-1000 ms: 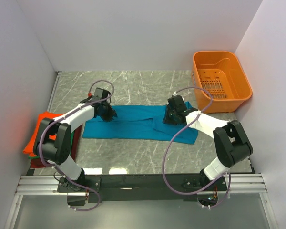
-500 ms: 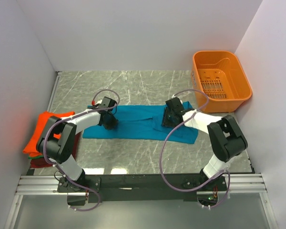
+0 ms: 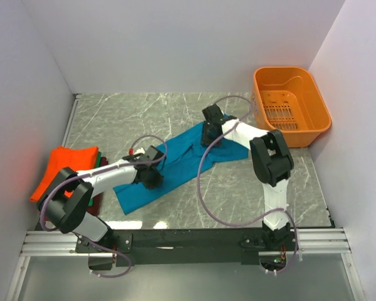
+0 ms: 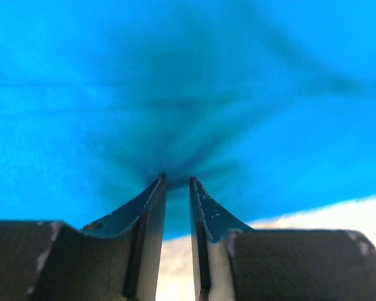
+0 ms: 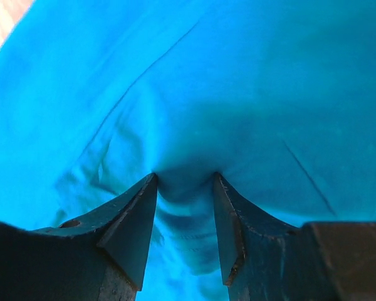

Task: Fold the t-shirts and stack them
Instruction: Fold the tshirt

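The teal-blue t-shirt lies as a long band turned on a slant, from near left to far right on the table. My left gripper is slightly open, pressing on its near-left part; in the left wrist view the cloth puckers between the jaws. My right gripper is part open, pressing on its far-right part, with a fold of cloth showing between the jaws in the right wrist view. A stack of folded shirts, bright orange on top, with green and dark red edges showing, lies at the left.
An orange plastic basket stands at the back right. White walls close the table on the left, back and right. The grey marble table shows around the shirt.
Both grippers have swung the teal-blue shirt round from lying level to slanted. The left gripper moved nearer and to the right; the right gripper moved farther back and left.
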